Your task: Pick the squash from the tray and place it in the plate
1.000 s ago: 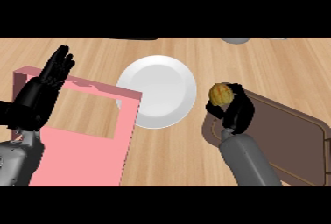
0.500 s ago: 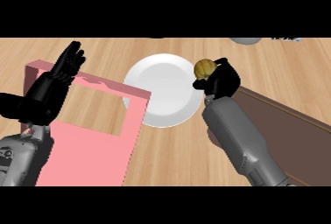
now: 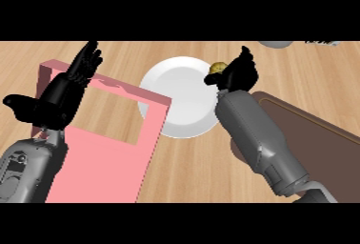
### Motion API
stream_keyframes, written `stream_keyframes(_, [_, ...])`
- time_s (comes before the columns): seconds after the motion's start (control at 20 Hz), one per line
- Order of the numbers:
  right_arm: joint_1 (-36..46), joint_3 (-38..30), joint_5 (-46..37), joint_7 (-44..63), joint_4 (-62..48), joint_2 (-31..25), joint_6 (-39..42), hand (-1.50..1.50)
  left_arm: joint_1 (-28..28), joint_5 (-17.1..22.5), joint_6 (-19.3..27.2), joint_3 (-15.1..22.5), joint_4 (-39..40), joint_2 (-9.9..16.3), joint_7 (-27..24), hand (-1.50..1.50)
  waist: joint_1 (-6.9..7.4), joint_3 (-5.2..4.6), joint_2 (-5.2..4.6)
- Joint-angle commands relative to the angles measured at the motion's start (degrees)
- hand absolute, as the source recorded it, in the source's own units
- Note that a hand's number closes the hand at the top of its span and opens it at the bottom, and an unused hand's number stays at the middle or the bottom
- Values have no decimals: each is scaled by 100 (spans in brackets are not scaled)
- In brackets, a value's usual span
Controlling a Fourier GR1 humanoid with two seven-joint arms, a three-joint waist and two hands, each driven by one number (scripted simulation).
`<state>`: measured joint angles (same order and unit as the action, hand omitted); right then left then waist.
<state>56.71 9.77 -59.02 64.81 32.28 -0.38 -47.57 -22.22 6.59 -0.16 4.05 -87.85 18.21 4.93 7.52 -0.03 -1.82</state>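
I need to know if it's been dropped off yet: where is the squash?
Head view: the squash is being let go by the right hand, at the white plate's upper right rim.

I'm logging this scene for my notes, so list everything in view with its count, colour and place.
squash: one, yellow-brown, being let go by the right hand at the plate's right rim
plate: one, white, centre of the counter
tray: one, dark brown, right side, partly under the right forearm
pink frame: one, pink with an open window, left side, overlapping the plate's left edge
grey object: one, top edge, cut off, cannot tell what it is
counter: one, light wood
left hand: one, black, open, fingers up, at left
right hand: one, black, open, by the squash
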Motion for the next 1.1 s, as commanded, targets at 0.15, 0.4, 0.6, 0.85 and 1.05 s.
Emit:
stream_keyframes(0.15, [349,-98,-245,670,-375,36,-1809,-150,105,52,-77,-31,-77,35,24,0,-19,2,48])
stream_keyframes(0.4, [577,-235,-251,575,-336,36,-2678,-150,-33,-90,35,15,105,-60,-23,0,-132,-1,59])
stream_keyframes(0.6, [471,-150,-479,915,-477,36,-3325,-150,-42,-55,131,-105,-53,-6,212,0,-226,-3,155])
stream_keyframes(0.85, [155,47,-618,1126,-256,37,-3779,-150,128,56,-31,-265,126,111,87,0,-417,-12,244])
stream_keyframes(1.05, [-295,352,-710,1428,119,37,-3795,-150,323,65,-89,-352,93,226,62,0,-474,-12,313])
